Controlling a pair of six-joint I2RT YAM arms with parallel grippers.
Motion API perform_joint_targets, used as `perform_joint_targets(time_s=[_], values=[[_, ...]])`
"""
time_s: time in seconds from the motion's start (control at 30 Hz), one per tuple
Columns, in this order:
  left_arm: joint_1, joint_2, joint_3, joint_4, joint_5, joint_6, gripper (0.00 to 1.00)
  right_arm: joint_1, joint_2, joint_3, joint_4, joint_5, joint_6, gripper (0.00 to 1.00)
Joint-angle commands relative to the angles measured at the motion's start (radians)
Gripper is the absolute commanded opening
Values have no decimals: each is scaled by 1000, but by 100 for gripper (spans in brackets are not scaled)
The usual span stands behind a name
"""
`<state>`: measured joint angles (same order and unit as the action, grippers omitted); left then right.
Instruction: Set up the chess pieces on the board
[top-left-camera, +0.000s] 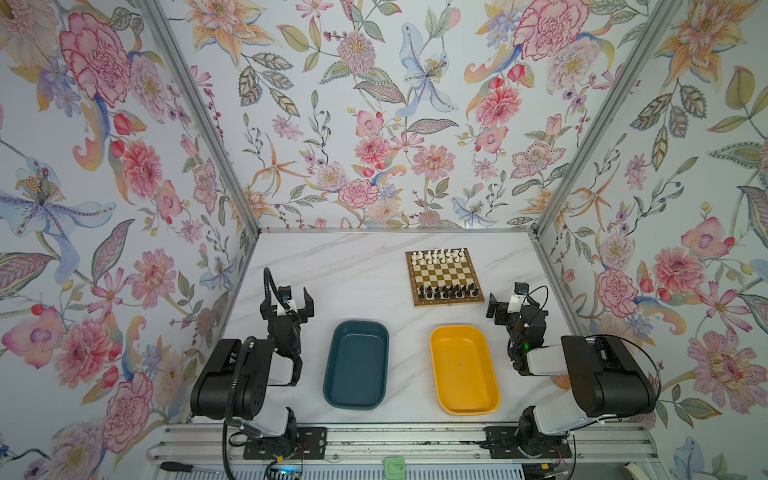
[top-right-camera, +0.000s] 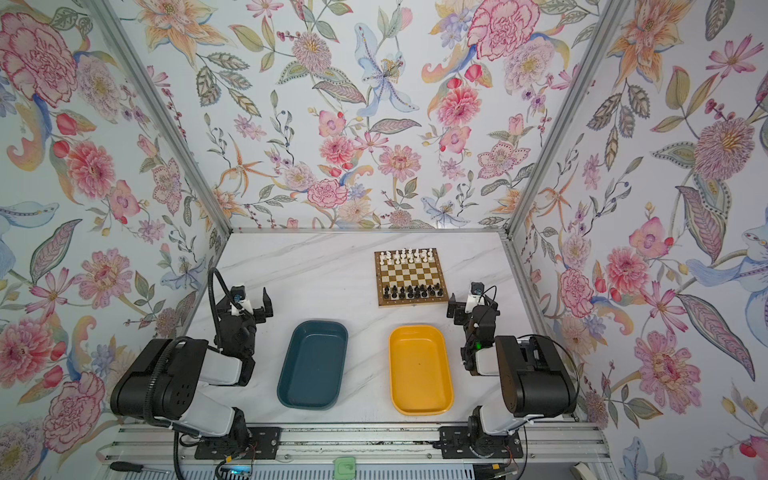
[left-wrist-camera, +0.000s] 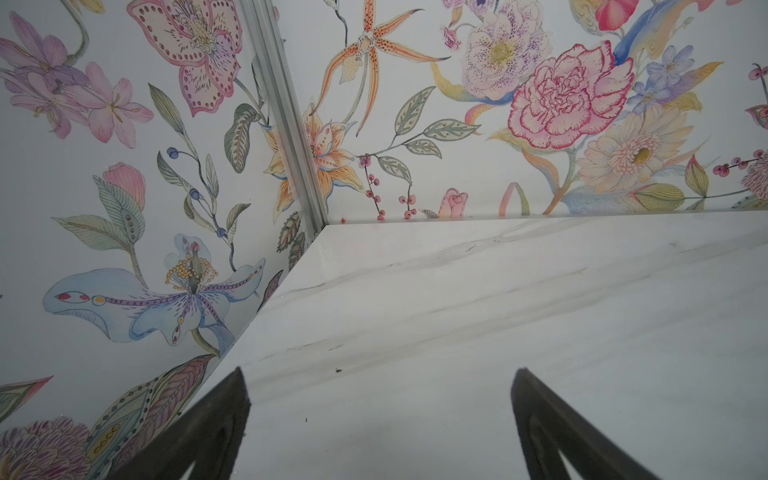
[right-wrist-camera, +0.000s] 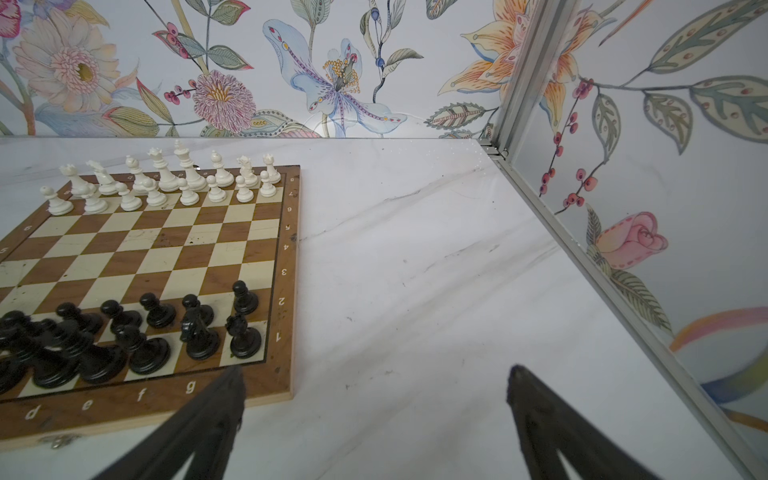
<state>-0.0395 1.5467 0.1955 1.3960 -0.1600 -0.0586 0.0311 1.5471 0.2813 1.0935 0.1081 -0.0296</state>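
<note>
Now the white chess pieces (top-left-camera: 440, 256) stand in two rows at the far end of the board (top-left-camera: 444, 273). The black chess pieces (top-left-camera: 446, 291) stand at its near end. The board lies on the table (top-left-camera: 353, 266), far back and to the right. Closer are a teal tray (top-left-camera: 357, 365) and a yellow tray (top-left-camera: 463, 370). The left gripper (left-wrist-camera: 380, 374) and the right gripper (right-wrist-camera: 374, 370) are both wide open.

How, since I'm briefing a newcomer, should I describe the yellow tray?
On the marble table, two oblong trays lie side by side, nearer the camera than the chessboard. The yellow tray is the one beside the right arm; its neighbour, the teal tray, is dark.
</note>
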Motion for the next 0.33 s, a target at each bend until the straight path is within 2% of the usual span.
perform_joint_targets(time_s=[0.0, 0.3], values=[[-3, 7, 7, 15, 10, 20, 99, -5, 2, 18, 3, -17, 4, 99], [-4, 8, 5, 15, 9, 20, 99, -5, 2, 15, 6, -18, 5, 99]])
